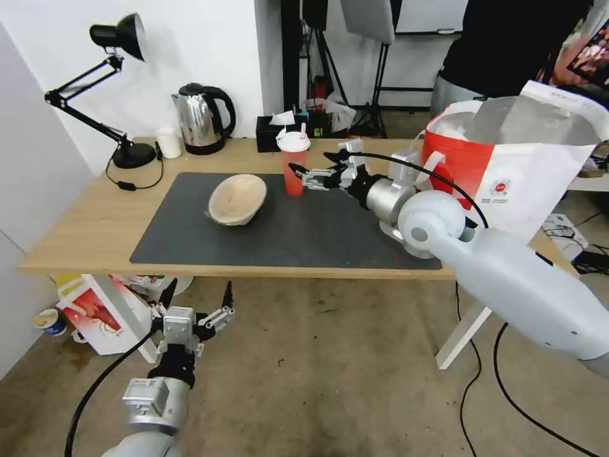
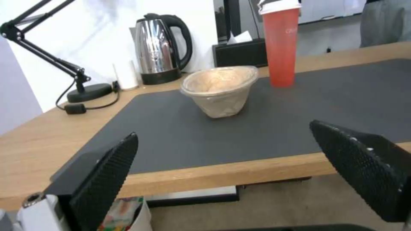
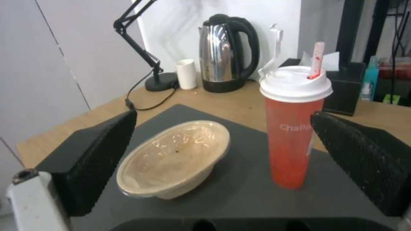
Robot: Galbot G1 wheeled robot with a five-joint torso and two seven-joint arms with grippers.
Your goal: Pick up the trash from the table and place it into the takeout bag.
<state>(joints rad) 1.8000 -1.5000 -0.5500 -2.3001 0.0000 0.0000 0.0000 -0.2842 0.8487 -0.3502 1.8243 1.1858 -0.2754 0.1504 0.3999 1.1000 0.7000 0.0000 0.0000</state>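
Two pieces of trash stand on the dark mat of the table [image 1: 82, 244]: a shallow beige bowl [image 1: 236, 198], upright on its base, and a tall red drink cup [image 1: 294, 164] with a white lid and straw. My right gripper [image 1: 309, 164] is open just right of the cup at cup height; in the right wrist view the cup [image 3: 293, 141] stands inside the right finger [image 3: 364, 160] and the bowl [image 3: 175, 157] lies farther off. My left gripper [image 1: 196, 298] hangs open below the table's front edge, facing the bowl [image 2: 220, 88]. The red-and-white takeout bag [image 1: 507, 171] stands open at the table's right end.
Along the back edge stand a black desk lamp [image 1: 120, 95], a small white cup [image 1: 169, 142], a steel kettle [image 1: 202, 119] and a black tissue box [image 1: 269, 130]. A crayfish-print box [image 1: 101, 314] lies on the floor under the table. Cables run across the floor at right.
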